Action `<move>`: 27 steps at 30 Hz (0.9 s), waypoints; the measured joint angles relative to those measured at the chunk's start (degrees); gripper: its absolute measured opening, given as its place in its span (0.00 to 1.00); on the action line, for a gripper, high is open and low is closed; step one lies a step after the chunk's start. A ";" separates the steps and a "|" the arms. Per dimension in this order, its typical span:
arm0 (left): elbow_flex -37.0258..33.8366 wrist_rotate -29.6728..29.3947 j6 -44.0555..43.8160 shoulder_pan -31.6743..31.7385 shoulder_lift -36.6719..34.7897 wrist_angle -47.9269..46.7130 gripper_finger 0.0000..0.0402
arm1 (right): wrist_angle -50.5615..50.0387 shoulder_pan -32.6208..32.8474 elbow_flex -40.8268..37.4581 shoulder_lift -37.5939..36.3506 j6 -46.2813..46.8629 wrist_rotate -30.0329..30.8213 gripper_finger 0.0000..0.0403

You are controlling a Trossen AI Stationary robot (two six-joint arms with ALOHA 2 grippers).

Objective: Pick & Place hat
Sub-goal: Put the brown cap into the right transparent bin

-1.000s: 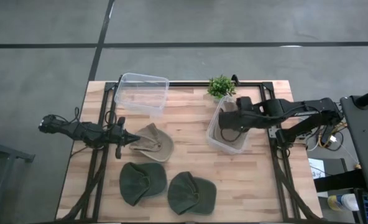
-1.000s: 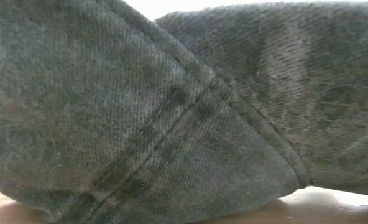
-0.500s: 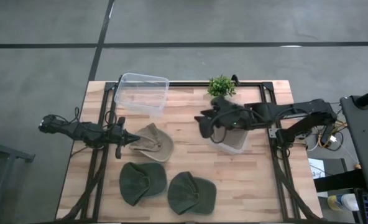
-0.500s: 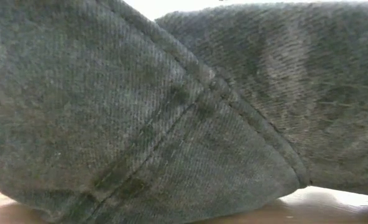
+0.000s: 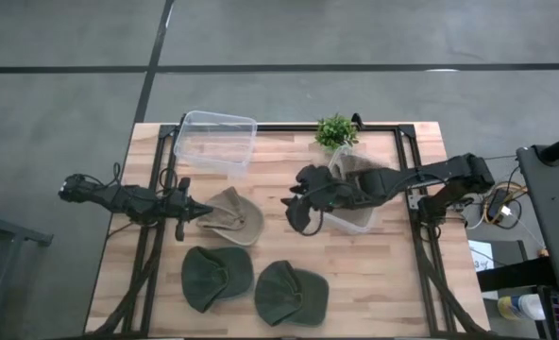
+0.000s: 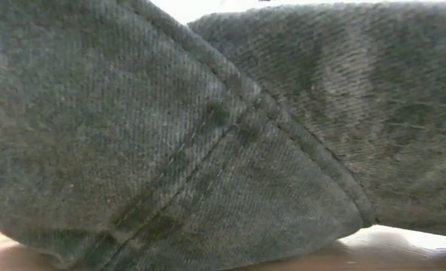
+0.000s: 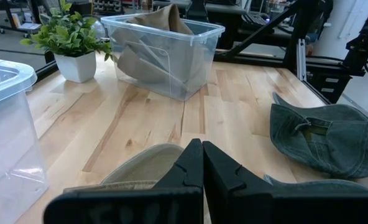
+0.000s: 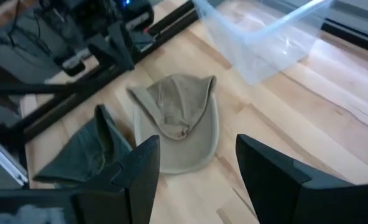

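Observation:
A tan hat (image 5: 234, 217) lies on the table left of centre and also shows in the right wrist view (image 8: 179, 118). My left gripper (image 5: 202, 214) is shut, with its tips (image 7: 201, 155) at this hat's left edge (image 7: 140, 169). My right gripper (image 5: 294, 210) is open and empty above the table's middle, right of the tan hat, and its fingers (image 8: 145, 171) frame it from a distance. A second tan hat (image 5: 357, 170) lies in the right clear bin (image 5: 350, 219). Two green hats (image 5: 216, 277) (image 5: 291, 292) lie near the front edge. My left gripper's shut fingertips stand level at the tan hat's left edge (image 7: 140, 169), coming from the table's left. I cannot tell whether they touch it.
An empty clear bin (image 5: 215, 144) stands at the far left. A small potted plant (image 5: 335, 130) stands at the far edge beside the right bin. The low view is filled by green hat cloth (image 6: 208, 150) close to the lens.
My right gripper has drawn out of the right bin and gone toward the table's left and slightly nearer, toward the tan hat on the table. The tan hat in the bin is still partly hidden from above by my right arm.

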 joint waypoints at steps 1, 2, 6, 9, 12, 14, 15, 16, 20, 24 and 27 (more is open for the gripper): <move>0.00 0.00 0.01 0.00 0.00 0.00 0.00 | 0.14 0.24 0.00 0.52 -0.78 0.01 0.50; 0.00 0.00 0.02 0.00 0.00 0.02 0.00 | 0.71 0.50 0.00 1.08 -1.61 0.02 0.50; 0.00 0.00 0.01 0.00 0.00 0.02 0.00 | 1.33 1.53 0.48 3.24 -4.03 0.00 0.50; -0.09 -1.32 9.51 0.00 0.00 0.70 0.00 | 1.49 2.36 0.74 4.57 -5.61 0.02 0.50; -0.11 -3.04 21.11 0.02 -0.01 0.86 0.00 | 1.28 2.96 0.74 5.69 -5.86 0.02 0.50; -0.13 -3.67 30.25 0.02 -0.02 1.24 0.00 | 1.30 3.50 0.74 6.32 -6.36 0.07 0.50; -0.13 -4.10 33.60 0.02 -0.02 1.24 0.00 | 1.17 3.72 0.74 6.47 -7.10 0.07 0.50; -0.13 -4.66 34.91 0.02 0.00 1.19 0.00 | 1.17 3.99 0.72 6.68 -8.15 0.06 0.50; -0.13 -5.82 32.22 0.02 -0.01 2.58 0.00 | 0.61 4.69 0.72 6.87 -11.61 0.04 0.50; -0.13 -1.09 20.28 0.02 0.10 10.55 0.00 | 0.66 5.06 0.72 6.87 -13.95 0.09 0.50; -0.13 3.56 1.10 0.02 0.13 17.98 0.00 | 0.64 5.33 0.72 6.85 -16.29 -0.34 0.50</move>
